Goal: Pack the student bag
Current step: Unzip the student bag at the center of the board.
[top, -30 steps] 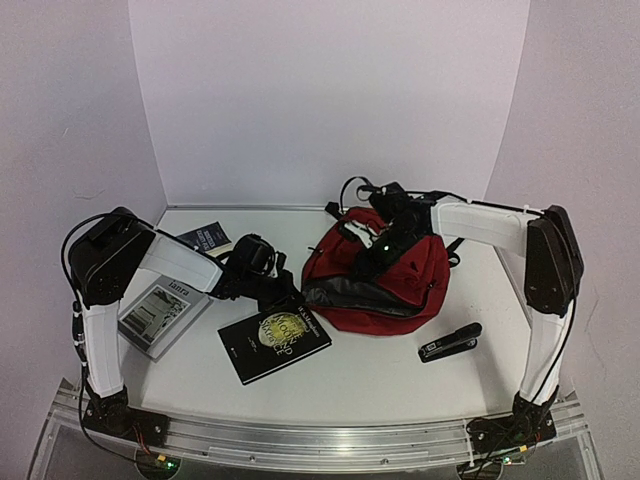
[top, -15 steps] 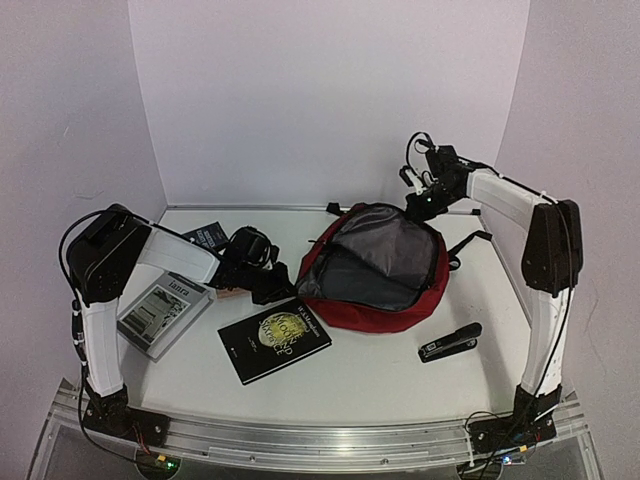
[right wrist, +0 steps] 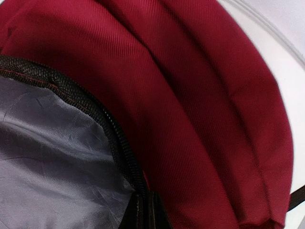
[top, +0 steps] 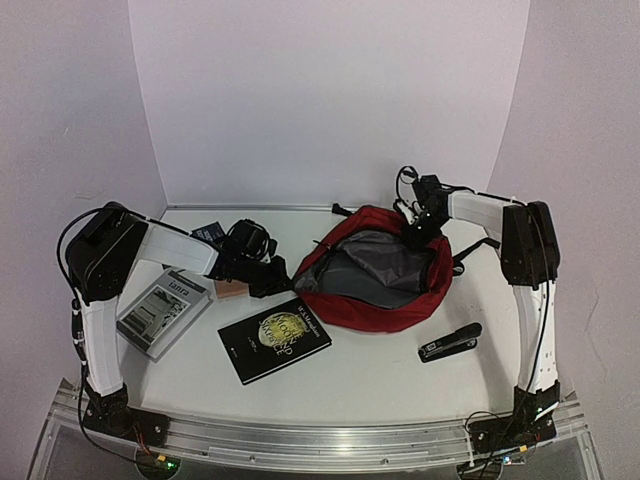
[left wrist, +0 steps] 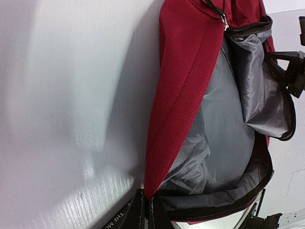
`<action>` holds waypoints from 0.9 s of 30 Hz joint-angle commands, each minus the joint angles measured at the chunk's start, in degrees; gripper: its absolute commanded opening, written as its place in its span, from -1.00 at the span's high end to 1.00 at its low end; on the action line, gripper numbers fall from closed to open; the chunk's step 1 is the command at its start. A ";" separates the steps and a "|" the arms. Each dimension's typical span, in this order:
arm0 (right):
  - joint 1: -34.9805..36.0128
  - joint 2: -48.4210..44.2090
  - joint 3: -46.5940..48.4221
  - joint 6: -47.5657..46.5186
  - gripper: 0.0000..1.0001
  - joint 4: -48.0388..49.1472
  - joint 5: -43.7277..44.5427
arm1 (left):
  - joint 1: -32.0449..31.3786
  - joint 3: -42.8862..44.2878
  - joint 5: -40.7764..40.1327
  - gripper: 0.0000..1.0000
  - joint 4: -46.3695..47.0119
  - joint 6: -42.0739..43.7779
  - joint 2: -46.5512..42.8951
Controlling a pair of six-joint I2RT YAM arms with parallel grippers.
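Observation:
The student bag (top: 405, 308), dark red with black zippers, lies in the middle of the table, its mouth held wide so the grey lining (top: 368, 266) shows. My left gripper (top: 284, 281) is shut on the bag's left rim; the left wrist view shows its jaws (left wrist: 148, 213) pinching the red edge (left wrist: 183, 71). My right gripper (top: 419, 231) is shut on the far right rim. In the right wrist view its jaws (right wrist: 149, 211) clamp the black zipper edge (right wrist: 116, 138) beside the red fabric (right wrist: 200, 105). Nothing shows inside the bag.
A black book with a gold disc (top: 273, 340) lies in front of the bag's left side. A white booklet (top: 160, 312) and a small dark book (top: 208, 234) lie at the left. A black stapler (top: 450, 342) sits front right. White walls enclose the table.
My right gripper carried the bag's upper flap from over the bag's middle up and back to the right, then sank a little; the bag now gapes. My left gripper held its grip, shifting slightly back.

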 commanded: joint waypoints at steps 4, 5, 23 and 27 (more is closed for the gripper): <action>-0.94 -2.42 5.21 -4.71 1.00 5.92 2.08 | 1.77 3.16 -2.14 1.00 -4.89 2.52 1.28; -0.90 -2.35 5.28 -5.12 1.00 6.74 2.27 | 1.83 3.16 -2.03 1.00 -4.94 2.54 1.36; -0.65 5.04 1.56 -6.40 0.35 19.03 10.74 | 2.08 5.15 0.31 0.97 -5.28 3.45 2.15; -0.64 3.17 0.16 -6.16 -0.09 18.51 11.11 | 2.19 6.19 1.09 0.54 -5.06 3.82 0.94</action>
